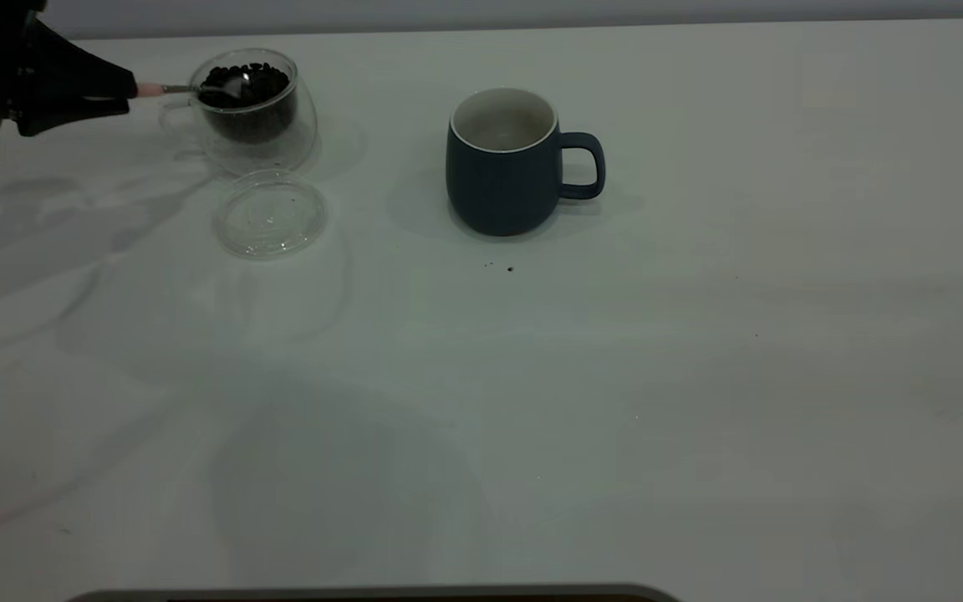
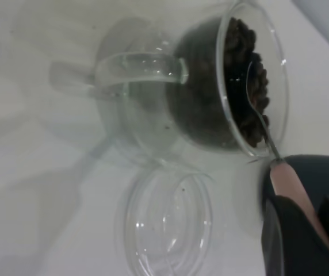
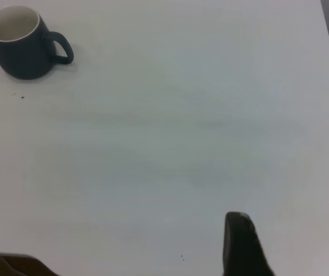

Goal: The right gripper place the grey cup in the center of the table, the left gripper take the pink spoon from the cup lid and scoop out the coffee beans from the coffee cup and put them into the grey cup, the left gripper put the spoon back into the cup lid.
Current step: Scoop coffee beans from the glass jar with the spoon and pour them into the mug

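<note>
The left gripper (image 1: 126,94) is at the far left edge of the table (image 1: 699,376), clenched on the pink handle of the spoon (image 1: 197,88). The spoon's metal bowl lies among the beans (image 1: 247,84) inside the glass cup (image 1: 256,113), its neck crossing the cup's rim. Just in front of the cup, almost touching it, the lid (image 1: 270,213) lies flat and holds nothing. The mug (image 1: 505,163) stands upright near the table's middle, well apart from the cup, handle pointing right, with bare table between them. A few dark crumbs (image 1: 508,268) lie just before the mug. The right gripper (image 3: 291,247) hovers released above bare table, far from the mug, one finger (image 3: 242,244) showing. A grey wall (image 1: 481,12) runs behind the table's far edge.
</note>
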